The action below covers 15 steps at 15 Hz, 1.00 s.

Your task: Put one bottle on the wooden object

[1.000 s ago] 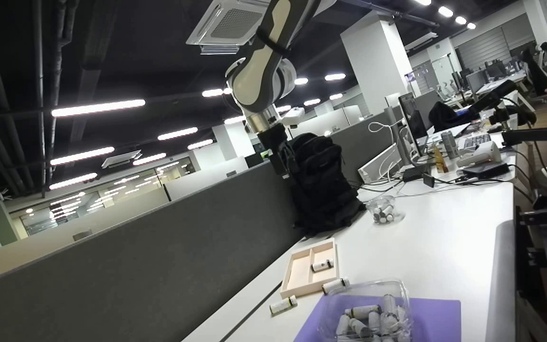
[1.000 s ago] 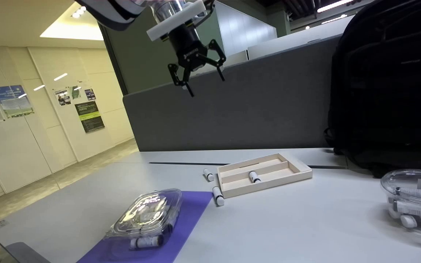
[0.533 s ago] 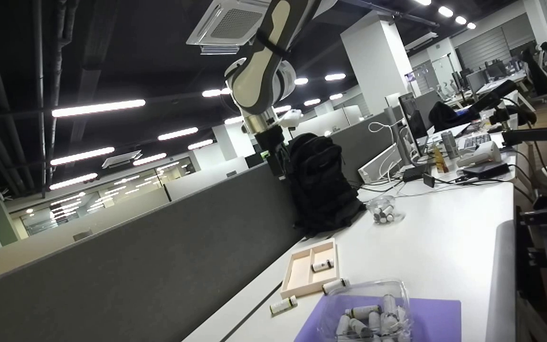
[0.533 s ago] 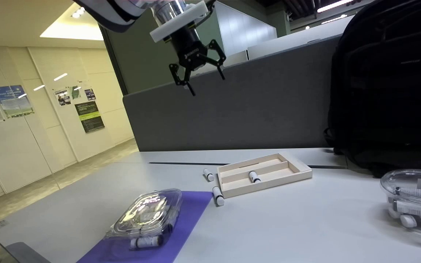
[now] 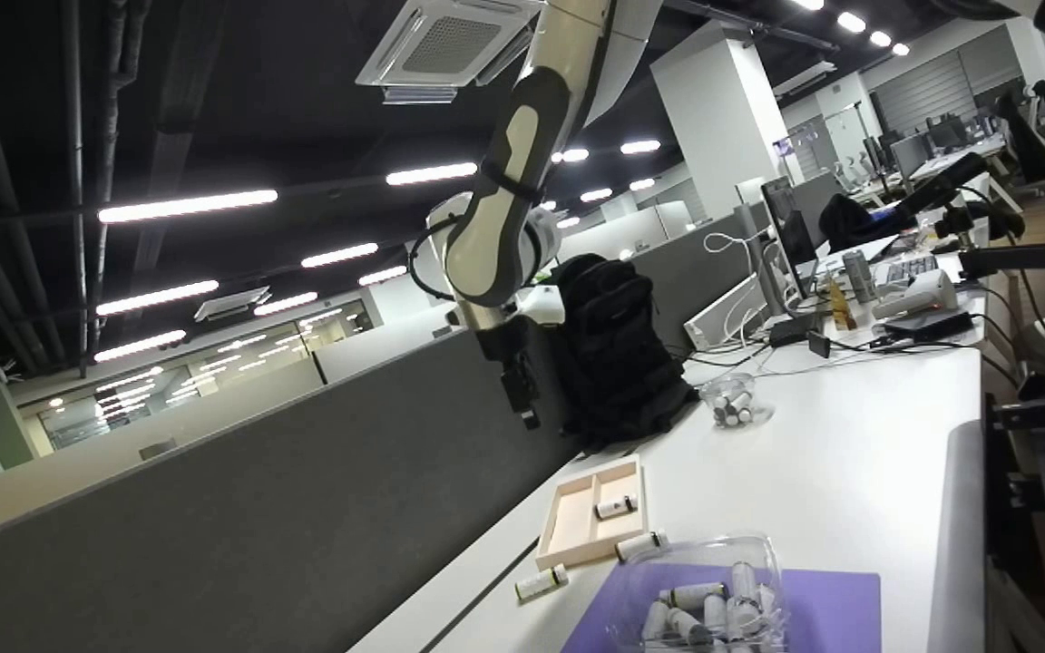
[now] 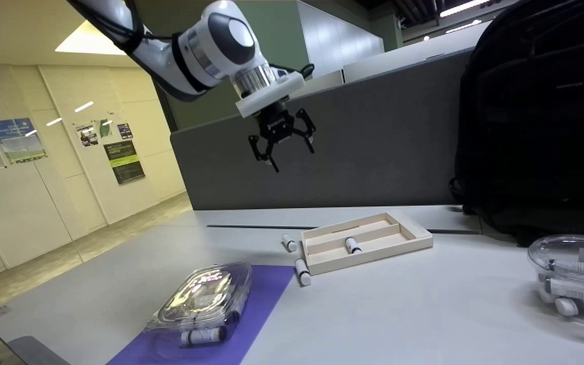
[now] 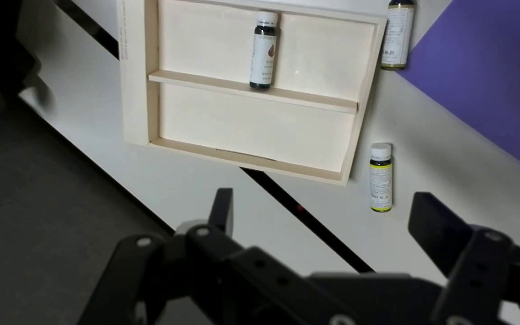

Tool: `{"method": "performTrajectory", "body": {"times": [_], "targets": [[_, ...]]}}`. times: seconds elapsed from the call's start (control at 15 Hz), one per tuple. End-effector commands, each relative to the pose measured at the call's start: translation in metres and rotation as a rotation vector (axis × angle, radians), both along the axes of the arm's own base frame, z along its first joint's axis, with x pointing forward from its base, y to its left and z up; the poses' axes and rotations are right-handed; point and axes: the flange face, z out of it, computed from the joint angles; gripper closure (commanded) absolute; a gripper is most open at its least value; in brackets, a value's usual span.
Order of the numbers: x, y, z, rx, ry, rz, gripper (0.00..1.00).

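Tool [image 6: 295, 161]: fingers [image 7: 438, 230] standing wide apart, tips angled down. It hangs from the robot arm [image 6: 206, 58] in the air above the worktop [image 6: 403, 314]; in an exterior view the grey partition [image 6: 383, 157] is behind it.

Wooden tray [image 7: 251, 124]: flat on the worktop near the partition, parted by a divider [image 7: 215, 83] into two long compartments, a broad ledge [image 7: 133, 90] at one end.

Bottles, as I see them: a white-capped bottle [image 7: 263, 56] lies crosswise in the compartment farther from the partition, base at the divider; whether they touch I cannot tell. A yellow-banded bottle [image 7: 381, 185] lies on the worktop just beside one corner of the tray. A third bottle [image 7: 396, 38] lies on its side just beside the tray's short end, at the tip of the purple mat [image 7: 485, 81].

Both exterior views show a clear plastic container [image 6: 198, 299] on the mat with several more bottles [image 6: 203, 336] in it. A round clear tub [image 6: 576, 248], also with bottles [image 6: 578, 291] inside, stands on the worktop, well apart from the tray and nearer the black backpack [image 6: 535, 126]
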Motion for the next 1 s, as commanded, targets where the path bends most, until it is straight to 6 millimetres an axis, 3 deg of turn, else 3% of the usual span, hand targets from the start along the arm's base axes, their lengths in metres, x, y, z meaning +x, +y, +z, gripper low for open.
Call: {"method": "performTrajectory", "body": {"times": [0.0, 0.33, 0.4, 0.47, 0.73, 0.93], "targets": [[0.025, 0.018, -0.034, 0.013, 0.035, 0.076, 0.00], [0.036, 0.040, -0.083, 0.076, 0.149, 0.178, 0.00], [0.037, 0.039, -0.088, 0.068, 0.175, 0.157, 0.00], [0.026, 0.042, -0.086, 0.060, 0.147, 0.158, 0.00], [0.032, 0.041, -0.096, 0.062, 0.170, 0.155, 0.00], [0.038, 0.053, -0.119, 0.036, 0.162, 0.143, 0.00]]}}
